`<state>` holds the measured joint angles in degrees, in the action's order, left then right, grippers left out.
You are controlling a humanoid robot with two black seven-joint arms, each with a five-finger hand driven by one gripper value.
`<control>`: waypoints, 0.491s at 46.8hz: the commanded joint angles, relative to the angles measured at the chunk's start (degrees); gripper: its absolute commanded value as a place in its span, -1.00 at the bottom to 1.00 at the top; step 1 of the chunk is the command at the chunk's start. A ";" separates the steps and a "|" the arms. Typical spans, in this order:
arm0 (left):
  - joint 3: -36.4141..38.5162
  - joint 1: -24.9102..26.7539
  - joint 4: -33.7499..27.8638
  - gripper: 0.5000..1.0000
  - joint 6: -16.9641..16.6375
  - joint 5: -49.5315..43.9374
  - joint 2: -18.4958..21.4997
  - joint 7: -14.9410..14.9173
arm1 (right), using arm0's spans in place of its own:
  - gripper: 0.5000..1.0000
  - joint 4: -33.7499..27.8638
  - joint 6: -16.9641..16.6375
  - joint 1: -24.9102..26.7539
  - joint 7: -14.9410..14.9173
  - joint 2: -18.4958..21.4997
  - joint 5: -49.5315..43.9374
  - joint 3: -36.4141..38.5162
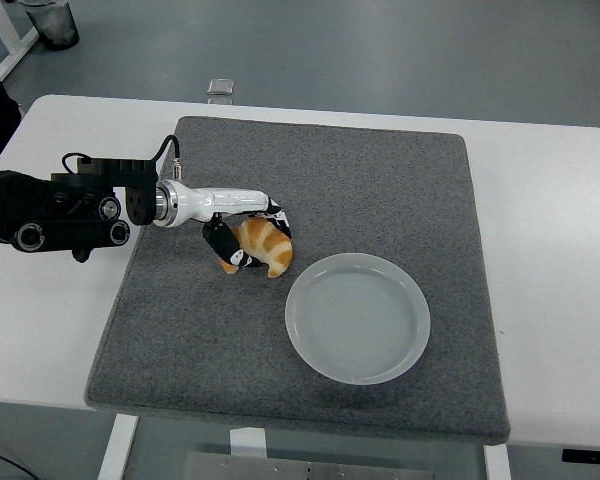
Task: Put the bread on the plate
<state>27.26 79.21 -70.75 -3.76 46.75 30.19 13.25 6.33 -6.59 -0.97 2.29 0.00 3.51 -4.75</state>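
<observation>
— Materials? Shapes?
— Fuzzy grey mat point(380, 200), smooth round plate point(357, 317), crusty golden curved bread point(265, 246).
— Bread's place?
— On mat, just left of plate, gripped by left hand point(242, 232): thumb near side, fingers behind.

Fuzzy grey felt mat point(380, 190), smooth translucent plate point(357, 317), glossy golden bread point(267, 246), matt white table point(540, 220)

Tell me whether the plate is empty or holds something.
Empty: the plate shows only bare surface; the bread lies beside it on the mat, in the left hand.
</observation>
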 commanded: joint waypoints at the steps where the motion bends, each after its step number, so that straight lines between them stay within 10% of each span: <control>1: -0.10 0.06 0.35 -0.66 -0.20 0.09 -0.31 0.02 | 0.81 0.00 0.00 0.00 0.00 0.00 0.00 0.00; 7: -0.10 0.24 0.79 -1.00 -1.34 0.09 -0.31 0.11 | 0.81 0.00 0.00 0.00 0.00 0.00 0.00 0.00; 23: -0.19 0.41 0.97 -1.00 -1.69 0.01 -0.40 0.02 | 0.81 0.00 0.00 0.00 0.00 0.00 0.00 0.00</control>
<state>27.08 79.73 -69.80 -5.45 46.84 29.81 13.22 6.33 -6.59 -0.97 2.28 0.00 3.52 -4.75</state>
